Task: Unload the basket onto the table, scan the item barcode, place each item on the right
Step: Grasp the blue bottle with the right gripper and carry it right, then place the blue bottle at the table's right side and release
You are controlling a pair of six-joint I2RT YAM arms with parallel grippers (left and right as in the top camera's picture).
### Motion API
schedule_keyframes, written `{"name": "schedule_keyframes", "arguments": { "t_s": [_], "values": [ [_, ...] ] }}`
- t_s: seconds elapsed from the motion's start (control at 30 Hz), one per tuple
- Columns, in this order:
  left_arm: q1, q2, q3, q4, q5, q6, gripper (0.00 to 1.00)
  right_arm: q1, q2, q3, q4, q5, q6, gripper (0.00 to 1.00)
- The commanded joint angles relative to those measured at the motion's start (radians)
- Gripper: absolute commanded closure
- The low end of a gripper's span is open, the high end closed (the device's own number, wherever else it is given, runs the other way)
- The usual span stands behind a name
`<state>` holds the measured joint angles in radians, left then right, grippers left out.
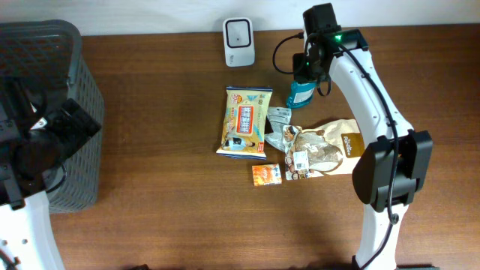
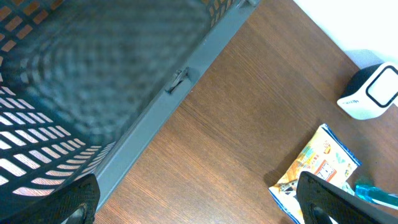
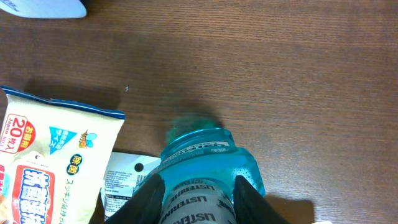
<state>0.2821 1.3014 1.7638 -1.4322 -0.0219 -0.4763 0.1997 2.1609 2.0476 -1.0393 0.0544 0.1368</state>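
Note:
A blue mouthwash bottle stands at the back of the table, right of a white barcode scanner. My right gripper is over it. In the right wrist view the bottle sits between the two black fingers, which are closing on its grey label from both sides, so the right gripper is not yet shut on it. My left gripper hangs open and empty beside the grey basket, far to the left.
A white and blue wipes pack lies left of the bottle. A silver packet, a brown pouch and a small orange packet lie in front of it. The grey mesh basket fills the far left.

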Motion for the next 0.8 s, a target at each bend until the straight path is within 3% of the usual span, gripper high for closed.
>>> {"name": "schedule_keyframes", "arguments": {
  "t_s": [0.0,0.13,0.37,0.77],
  "values": [
    [0.005,-0.008,0.006,-0.001,0.007,-0.009,0.01,-0.007,-0.013,0.013,-0.006,0.039,0.043,0.69],
    [0.005,-0.008,0.006,-0.001,0.007,-0.009,0.01,-0.057,-0.018,0.072,-0.06,0.062,0.085,0.74],
    [0.005,-0.008,0.006,-0.001,0.007,-0.009,0.01,-0.175,-0.018,0.171,-0.159,0.068,0.109,0.74],
    [0.005,-0.008,0.006,-0.001,0.007,-0.009,0.01,-0.555,-0.017,0.176,-0.256,0.137,0.111,0.74]
  ]
}}
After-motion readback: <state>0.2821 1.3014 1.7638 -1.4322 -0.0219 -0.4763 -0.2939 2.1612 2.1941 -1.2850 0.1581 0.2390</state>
